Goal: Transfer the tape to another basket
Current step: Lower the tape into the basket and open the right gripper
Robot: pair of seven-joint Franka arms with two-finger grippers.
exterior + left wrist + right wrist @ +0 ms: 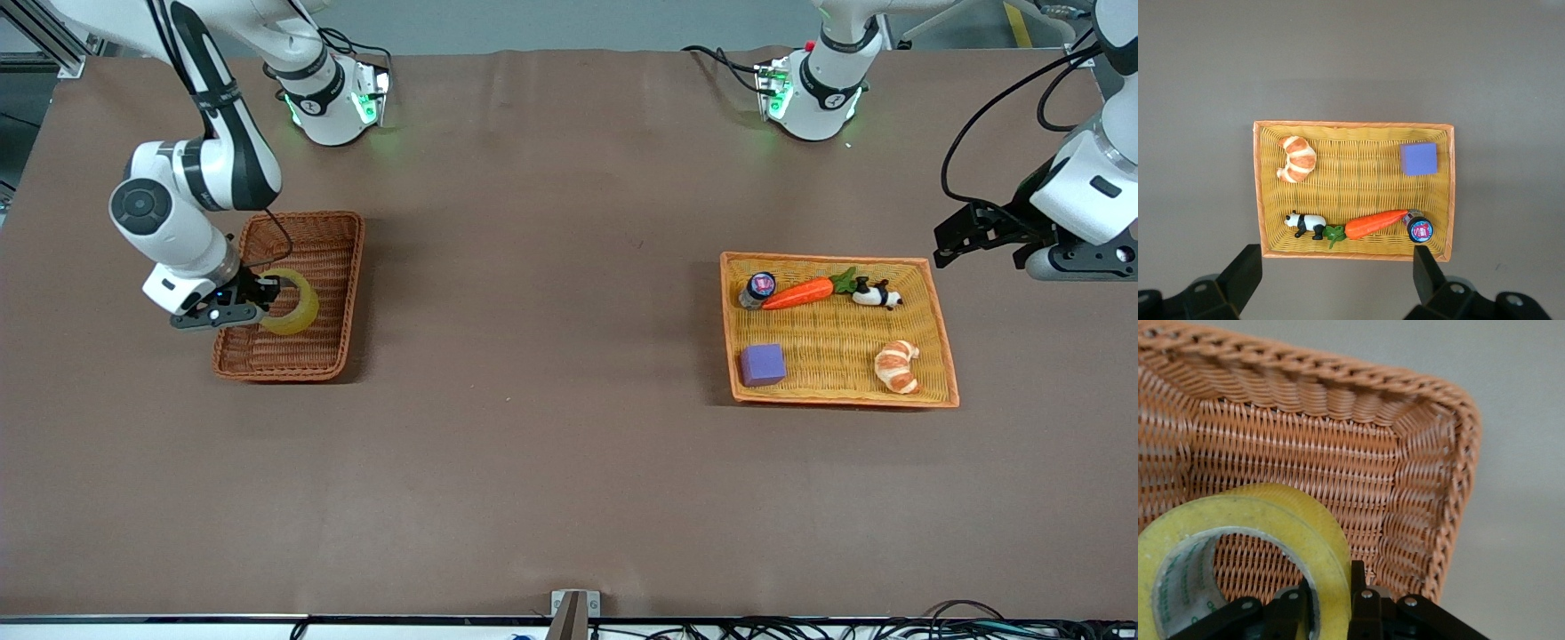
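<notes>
The tape (293, 304), a yellowish roll with a grey core, is held roughly flat within the reddish-brown wicker basket (345, 267) at the right arm's end of the table. My right gripper (272, 297) is shut on the roll's wall, one finger inside the ring and one outside. The right wrist view shows the tape (1281, 517) pinched in the right gripper (1331, 590), with the basket's wall (1338, 447) close by. I cannot tell whether the roll touches the basket floor. My left gripper (944, 246) waits open and holds nothing, in the air beside the yellow tray; its fingers (1243, 275) stand wide apart.
A shallow yellow tray (840, 260) with an orange rim sits toward the left arm's end. It holds a purple cube (763, 364), a carrot (798, 292), a small jar (759, 287), a panda (878, 294) and a croissant (896, 365). Bare brown tabletop lies between the two baskets.
</notes>
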